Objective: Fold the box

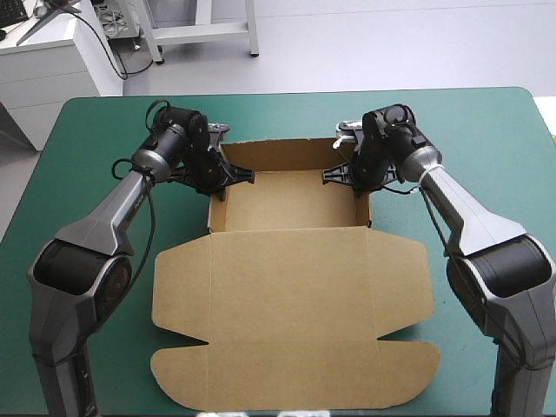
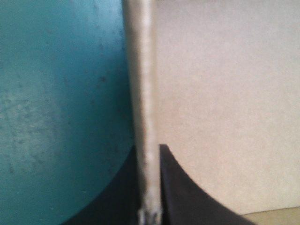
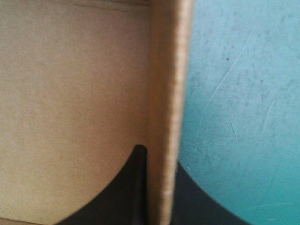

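Note:
The brown box (image 1: 291, 287) lies mid-table as an open tray at the far side, its lid spread flat toward the near edge. My left gripper (image 1: 221, 176) is shut on the tray's left wall, one black finger inside and one outside. In the left wrist view that wall (image 2: 143, 93) runs edge-on straight ahead from between the fingers (image 2: 187, 197). My right gripper (image 1: 346, 174) is shut on the right wall in the same way. The right wrist view shows this wall (image 3: 166, 103) upright between the fingers (image 3: 126, 192), with the tray floor (image 3: 70, 103) beside it.
The teal-green cover (image 1: 486, 139) lies bare around the box on both sides and beyond its far wall. The lid's rounded flaps (image 1: 174, 295) reach close to the near edge of the table.

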Action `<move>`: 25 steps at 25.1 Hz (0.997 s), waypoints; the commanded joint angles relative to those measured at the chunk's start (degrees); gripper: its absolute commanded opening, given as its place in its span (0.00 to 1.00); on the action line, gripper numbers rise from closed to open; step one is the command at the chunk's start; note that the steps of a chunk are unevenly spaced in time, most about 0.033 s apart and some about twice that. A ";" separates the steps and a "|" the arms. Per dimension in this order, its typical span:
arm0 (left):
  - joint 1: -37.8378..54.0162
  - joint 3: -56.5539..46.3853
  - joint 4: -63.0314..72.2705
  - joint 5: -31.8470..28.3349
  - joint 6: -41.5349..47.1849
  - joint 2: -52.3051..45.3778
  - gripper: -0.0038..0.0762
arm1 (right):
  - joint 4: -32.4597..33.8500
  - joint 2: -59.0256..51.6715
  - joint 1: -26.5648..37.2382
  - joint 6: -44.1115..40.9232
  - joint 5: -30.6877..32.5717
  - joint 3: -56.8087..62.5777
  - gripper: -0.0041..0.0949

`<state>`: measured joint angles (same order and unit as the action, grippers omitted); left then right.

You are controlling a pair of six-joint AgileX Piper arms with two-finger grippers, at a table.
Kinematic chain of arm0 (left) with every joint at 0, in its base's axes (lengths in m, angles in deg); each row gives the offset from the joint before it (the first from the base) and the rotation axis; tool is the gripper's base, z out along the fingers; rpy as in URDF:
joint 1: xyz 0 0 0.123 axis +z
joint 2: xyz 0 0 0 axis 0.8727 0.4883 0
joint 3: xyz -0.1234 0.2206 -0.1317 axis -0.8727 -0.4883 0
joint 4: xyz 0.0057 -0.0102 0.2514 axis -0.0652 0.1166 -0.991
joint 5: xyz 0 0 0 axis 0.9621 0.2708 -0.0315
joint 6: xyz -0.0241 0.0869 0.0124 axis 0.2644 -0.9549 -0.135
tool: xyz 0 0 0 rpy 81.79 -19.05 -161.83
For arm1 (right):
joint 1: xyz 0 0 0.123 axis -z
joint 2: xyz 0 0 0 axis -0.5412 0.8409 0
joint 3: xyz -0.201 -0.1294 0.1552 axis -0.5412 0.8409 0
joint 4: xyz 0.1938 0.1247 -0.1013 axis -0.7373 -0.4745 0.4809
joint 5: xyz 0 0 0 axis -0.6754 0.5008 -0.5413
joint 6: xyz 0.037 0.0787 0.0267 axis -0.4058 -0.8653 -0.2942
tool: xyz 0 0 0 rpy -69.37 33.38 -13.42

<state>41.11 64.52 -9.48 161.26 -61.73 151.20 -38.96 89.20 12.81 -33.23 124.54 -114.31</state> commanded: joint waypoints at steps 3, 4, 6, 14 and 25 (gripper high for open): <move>-1.01 2.05 2.06 2.62 -0.50 -0.60 0.04 | -1.70 -3.52 0.05 3.51 2.59 1.33 0.04; -1.01 2.05 1.95 2.62 -0.50 -0.33 0.04 | -1.70 -3.52 0.05 3.51 2.59 1.33 0.04; -1.01 2.05 1.73 2.62 -0.66 0.03 0.04 | -1.70 -3.52 0.16 3.51 2.59 1.33 0.04; -0.90 2.05 1.38 2.38 -2.29 0.24 0.04 | -0.39 -3.44 0.16 4.62 2.59 1.33 0.04; -0.90 2.05 1.61 1.78 -3.99 0.24 0.59 | 11.90 -5.19 0.03 -3.80 2.59 1.21 0.55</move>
<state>40.48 65.06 -8.02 160.15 -65.56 154.91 -28.83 87.77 12.51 -36.71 125.57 -111.47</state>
